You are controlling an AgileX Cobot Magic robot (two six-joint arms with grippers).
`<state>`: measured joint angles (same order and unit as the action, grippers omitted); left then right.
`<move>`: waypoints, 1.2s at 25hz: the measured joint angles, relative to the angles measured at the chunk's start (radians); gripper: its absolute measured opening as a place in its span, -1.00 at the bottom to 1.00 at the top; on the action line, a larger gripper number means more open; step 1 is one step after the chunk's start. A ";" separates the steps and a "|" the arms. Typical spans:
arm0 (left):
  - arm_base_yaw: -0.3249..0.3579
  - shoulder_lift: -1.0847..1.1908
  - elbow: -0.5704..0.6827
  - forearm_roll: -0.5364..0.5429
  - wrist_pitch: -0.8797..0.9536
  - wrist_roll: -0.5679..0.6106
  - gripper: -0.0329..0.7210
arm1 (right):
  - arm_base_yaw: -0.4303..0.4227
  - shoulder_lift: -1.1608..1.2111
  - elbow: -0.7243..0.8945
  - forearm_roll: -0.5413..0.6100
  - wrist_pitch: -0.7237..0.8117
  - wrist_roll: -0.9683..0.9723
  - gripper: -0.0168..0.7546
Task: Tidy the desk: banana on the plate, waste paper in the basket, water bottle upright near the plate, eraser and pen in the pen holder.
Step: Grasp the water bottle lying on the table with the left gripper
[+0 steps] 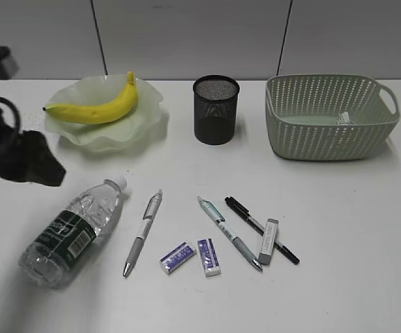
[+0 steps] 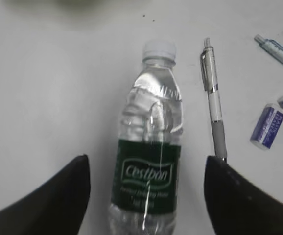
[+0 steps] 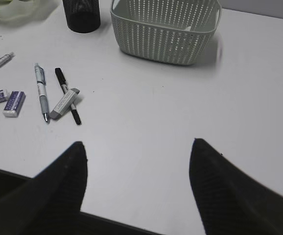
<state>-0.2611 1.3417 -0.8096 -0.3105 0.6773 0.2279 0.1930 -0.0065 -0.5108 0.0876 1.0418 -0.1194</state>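
Note:
The water bottle (image 1: pixel 72 232) lies on its side at the front left of the desk (image 1: pixel 353 229), cap pointing away. In the left wrist view my left gripper (image 2: pixel 146 159) is open, its fingers on either side of the bottle's green label (image 2: pixel 146 178) without touching it. The banana (image 1: pixel 96 107) lies on the plate (image 1: pixel 103 139). The waste paper (image 1: pixel 344 118) is in the basket (image 1: pixel 329 118). The pen holder (image 1: pixel 216 109) stands between them. Three pens (image 1: pixel 143 232) (image 1: pixel 229 232) (image 1: pixel 259 229) and three erasers (image 1: pixel 177 257) (image 1: pixel 208 257) (image 1: pixel 268 241) lie at the front. My right gripper (image 3: pixel 139 144) is open and empty over bare desk.
My left arm (image 1: pixel 27 159) hangs dark at the left edge of the exterior view. The right wrist view shows the basket (image 3: pixel 166 36) and the pen holder (image 3: pixel 82 17) far ahead, and the desk's front edge just below the right fingers.

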 joint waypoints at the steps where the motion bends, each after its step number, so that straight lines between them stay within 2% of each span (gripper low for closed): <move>1: -0.020 0.065 -0.046 0.000 0.000 0.000 0.53 | 0.000 0.000 0.000 0.000 0.000 0.000 0.39; 8: -0.128 0.345 -0.215 0.088 0.000 -0.006 0.59 | 0.000 0.000 0.000 0.000 0.000 -0.002 0.39; 12: -0.134 0.436 -0.243 0.112 -0.006 -0.012 0.67 | 0.000 0.000 0.000 0.000 0.000 -0.002 0.39; 21: -0.166 0.542 -0.246 0.135 -0.072 -0.013 0.68 | 0.000 0.000 0.000 0.000 0.000 -0.002 0.39; 23: -0.181 0.552 -0.246 0.158 -0.082 -0.013 0.61 | 0.000 0.000 0.000 0.000 0.000 -0.002 0.39; 26: -0.186 0.553 -0.246 0.163 -0.089 -0.013 0.29 | 0.000 0.000 0.000 0.000 0.000 -0.002 0.39; 30: -0.186 0.553 -0.246 0.164 -0.088 -0.013 0.29 | 0.000 0.000 0.000 0.000 -0.001 -0.002 0.39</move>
<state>-0.4467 1.8945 -1.0559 -0.1464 0.5888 0.2150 0.1930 -0.0065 -0.5108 0.0876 1.0408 -0.1210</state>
